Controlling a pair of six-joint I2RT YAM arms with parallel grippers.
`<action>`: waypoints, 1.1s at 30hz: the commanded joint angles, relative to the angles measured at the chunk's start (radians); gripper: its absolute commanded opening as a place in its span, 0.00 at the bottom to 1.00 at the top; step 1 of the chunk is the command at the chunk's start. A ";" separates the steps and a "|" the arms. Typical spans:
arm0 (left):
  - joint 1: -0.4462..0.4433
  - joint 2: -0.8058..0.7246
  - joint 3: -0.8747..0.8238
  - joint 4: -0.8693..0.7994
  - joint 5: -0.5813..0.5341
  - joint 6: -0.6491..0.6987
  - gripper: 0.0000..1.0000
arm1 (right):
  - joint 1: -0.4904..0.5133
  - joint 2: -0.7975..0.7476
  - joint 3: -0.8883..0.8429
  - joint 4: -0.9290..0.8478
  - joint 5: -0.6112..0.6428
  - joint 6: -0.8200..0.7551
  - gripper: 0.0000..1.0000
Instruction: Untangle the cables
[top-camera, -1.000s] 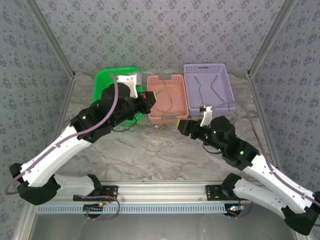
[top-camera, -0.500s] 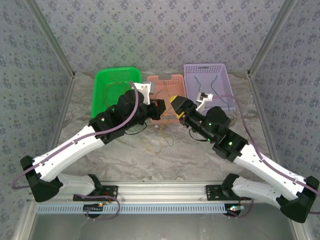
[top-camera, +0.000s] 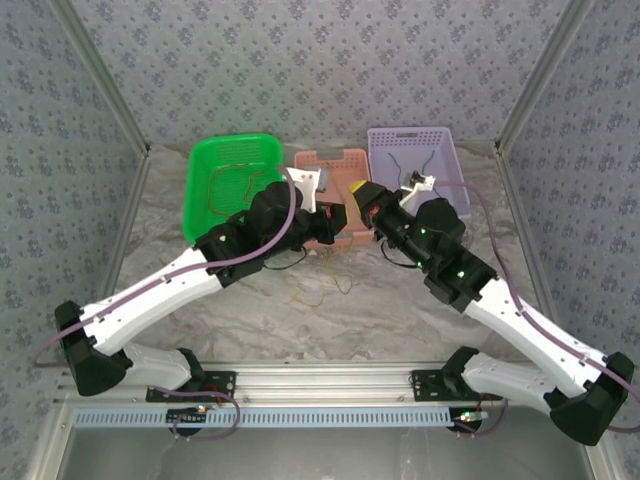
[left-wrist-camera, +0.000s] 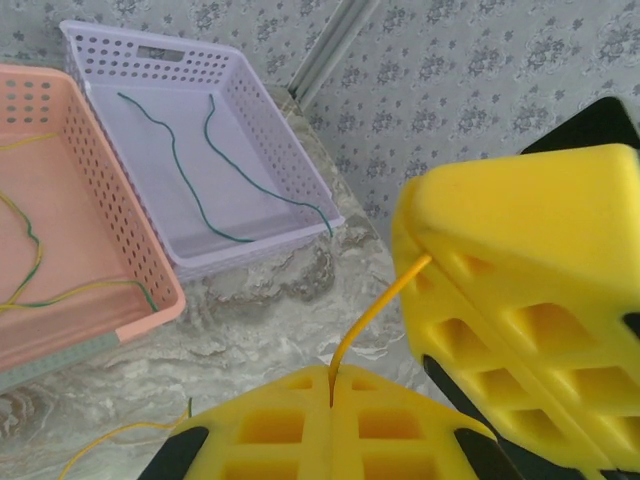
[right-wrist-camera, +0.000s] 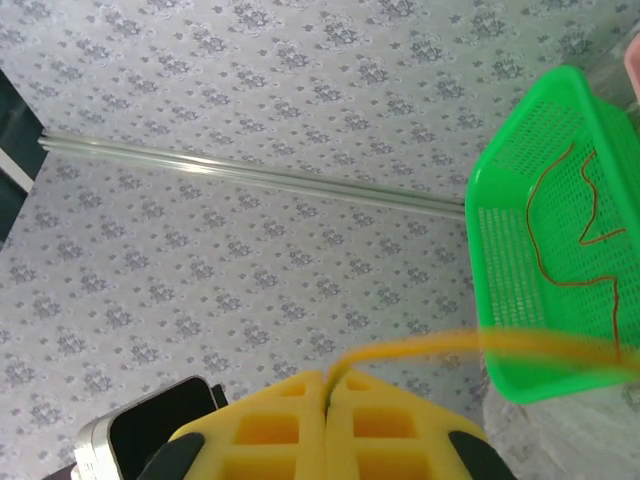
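A short stretch of yellow cable (left-wrist-camera: 375, 310) runs taut between my two grippers, just in front of the pink basket (top-camera: 345, 160). My left gripper (left-wrist-camera: 332, 375) is shut on one end of it, its jaws pressed together. My right gripper (right-wrist-camera: 328, 380) is shut on the other end, and the yellow cable (right-wrist-camera: 450, 345) trails off to the right as a blur. In the top view the left gripper (top-camera: 338, 216) and right gripper (top-camera: 358, 190) nearly touch. A loose tangle of thin cables (top-camera: 318, 285) lies on the marble table below them.
The green basket (top-camera: 200, 190) at back left holds two orange cables (right-wrist-camera: 570, 220). The purple basket (left-wrist-camera: 270, 120) holds two green cables (left-wrist-camera: 190, 170). Yellow and green cables lie in the pink basket (left-wrist-camera: 110, 190). Patterned walls and metal posts enclose the table.
Both arms moved closer together in front of the pink basket. The right gripper, open before, has shut on the yellow cable held by the left.
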 joint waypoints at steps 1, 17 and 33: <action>-0.009 0.020 0.020 0.034 0.031 0.021 0.00 | -0.049 -0.024 0.053 -0.106 -0.019 -0.042 0.00; -0.012 -0.215 -0.395 -0.123 -0.200 -0.153 0.44 | -0.552 -0.126 -0.001 -0.447 -0.267 -0.339 0.00; -0.046 0.040 -0.568 0.078 -0.279 -0.455 0.33 | -0.742 -0.089 -0.101 -0.492 -0.425 -0.540 0.00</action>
